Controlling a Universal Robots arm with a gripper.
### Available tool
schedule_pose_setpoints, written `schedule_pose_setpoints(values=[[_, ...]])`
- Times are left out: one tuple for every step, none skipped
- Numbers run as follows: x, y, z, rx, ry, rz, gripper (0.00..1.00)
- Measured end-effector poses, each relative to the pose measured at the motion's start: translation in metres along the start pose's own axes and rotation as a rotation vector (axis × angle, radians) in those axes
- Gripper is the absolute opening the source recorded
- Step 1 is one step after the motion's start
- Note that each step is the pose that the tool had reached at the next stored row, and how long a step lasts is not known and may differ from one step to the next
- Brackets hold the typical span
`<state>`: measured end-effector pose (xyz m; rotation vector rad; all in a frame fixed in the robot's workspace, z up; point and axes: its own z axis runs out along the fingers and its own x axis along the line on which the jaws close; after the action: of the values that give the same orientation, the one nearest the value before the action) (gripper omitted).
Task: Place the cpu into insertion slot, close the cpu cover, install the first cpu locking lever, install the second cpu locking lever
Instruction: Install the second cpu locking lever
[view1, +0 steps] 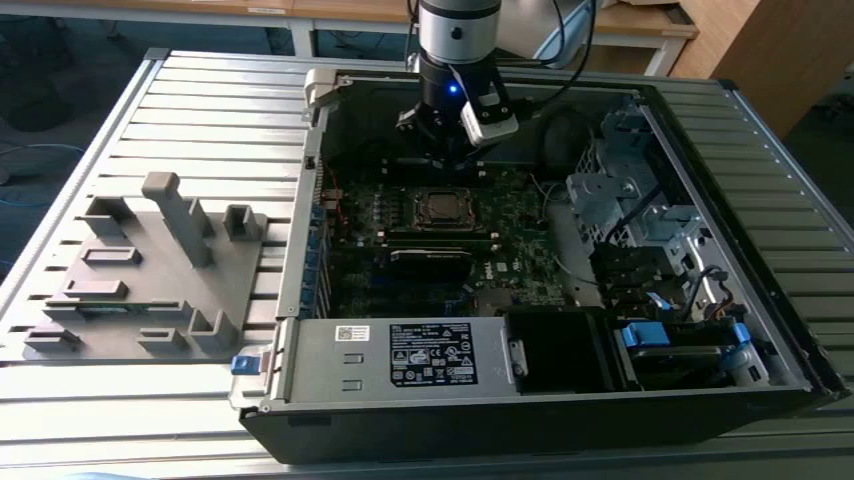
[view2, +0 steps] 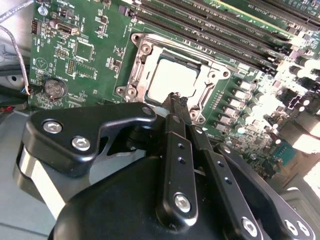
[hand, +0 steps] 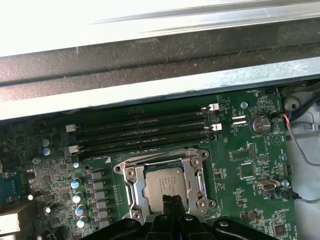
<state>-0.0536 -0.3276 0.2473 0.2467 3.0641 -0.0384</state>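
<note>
One cpu (hand: 166, 182), already seated flat in the insertion slot (hand: 131, 197) on the green board, silver top facing up; cpu cover (view2: 142, 55) looks folded down around it as a metal frame with the chip showing through the window, though I can't tell if it's fully latched or where the levers sit. Gripper (view2: 177, 100) hovers just over the near edge of the socket, fingers pinched together with nothing between them, so clenched and empty. In the exterior view the arm stands over the motherboard inside the open case (view1: 747, 110), tool pointing down at the socket. Handling call: chip is light, rigid, smooth on top and fragile underneath, so only edge grips, never press the centre hard; cover is thin stiff sheet metal, hinged on one edge, best pushed on the frame rim away from the hinge. Chip is square so no real long axis; its sides run parallel to the memory slots (hand: 145, 132), which lie just beside the socket
</note>
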Motion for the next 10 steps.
schedule_pose_setpoints(values=[[0.0000, 0.0000, 0.0000, 0.0000, 0.0000, 0.000, 0.10], [0.0000, 0.0000, -0.0002, 0.0003, 0.0001, 0.000, 0.10], [0.0000, 0.0000, -0.0001, 0.0002, 0.0001, 0.000, 0.10], [0.0000, 0.0000, -0.0001, 0.0002, 0.0001, 0.000, 0.10], [0.0000, 0.0000, -0.0002, 0.0002, 0.0001, 0.000, 0.10], [0.0000, 0.0000, -0.0002, 0.0003, 0.0001, 0.000, 0.10], [0.0000, 0.0000, -0.0002, 0.0003, 0.0001, 0.000, 0.10], [0.0000, -0.0001, -0.0003, 0.0003, 0.0002, 0.000, 0.10], [-0.0001, -0.0005, -0.0004, 0.0007, 0.0003, 0.000, 0.10], [-0.0002, -0.0011, -0.0003, 0.0005, 0.0002, 0.000, 0.10]])
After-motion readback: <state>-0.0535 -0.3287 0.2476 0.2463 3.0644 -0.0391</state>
